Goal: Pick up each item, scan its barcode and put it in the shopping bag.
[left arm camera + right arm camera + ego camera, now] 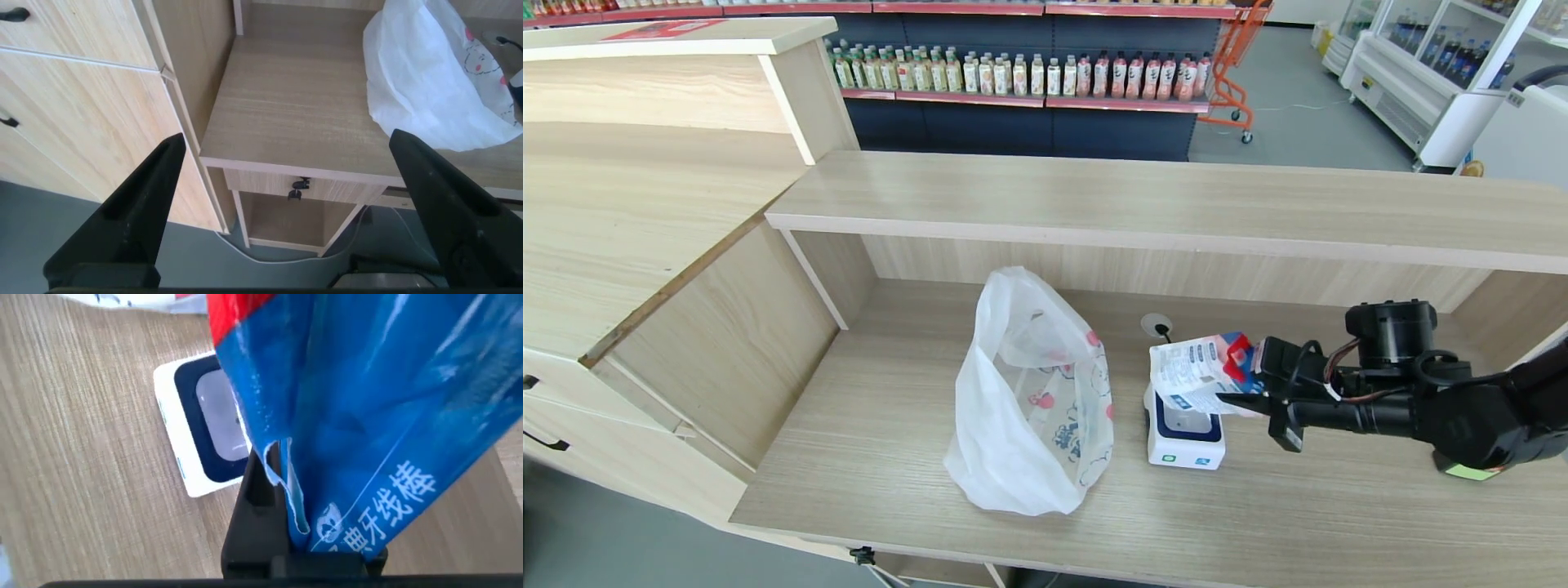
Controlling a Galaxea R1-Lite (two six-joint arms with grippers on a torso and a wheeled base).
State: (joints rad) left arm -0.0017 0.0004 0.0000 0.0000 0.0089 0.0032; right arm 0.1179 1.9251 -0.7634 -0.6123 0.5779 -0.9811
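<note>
— Why is the packet [1201, 371] right of centre?
— The right gripper [1252, 390] is clamped on it above the scanner [1186, 437], likely for a barcode read. The shopping bag [1033, 400] stands open at centre, and the left gripper [288, 140], fingers spread, holds nothing.
</note>
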